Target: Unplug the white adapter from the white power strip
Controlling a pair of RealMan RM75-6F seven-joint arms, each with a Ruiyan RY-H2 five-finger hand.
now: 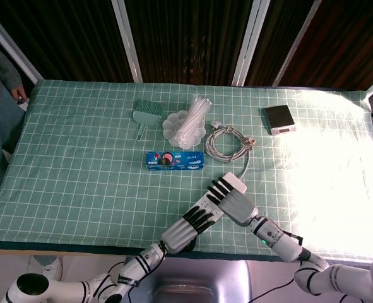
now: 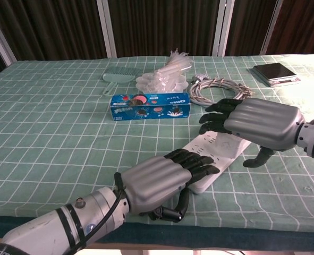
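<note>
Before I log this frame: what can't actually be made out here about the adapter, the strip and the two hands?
- White adapter: only partly visible in the chest view; the right hand covers the far part of the white power strip.
- Contact: the chest view can't settle whether the right hand touches the strip.
- Left hand: covers the strip's near end; its grip is hidden.

Left hand (image 2: 155,182) lies palm-down, fingers extended — right hand (image 2: 255,126) hovers, fingers curled.
</note>
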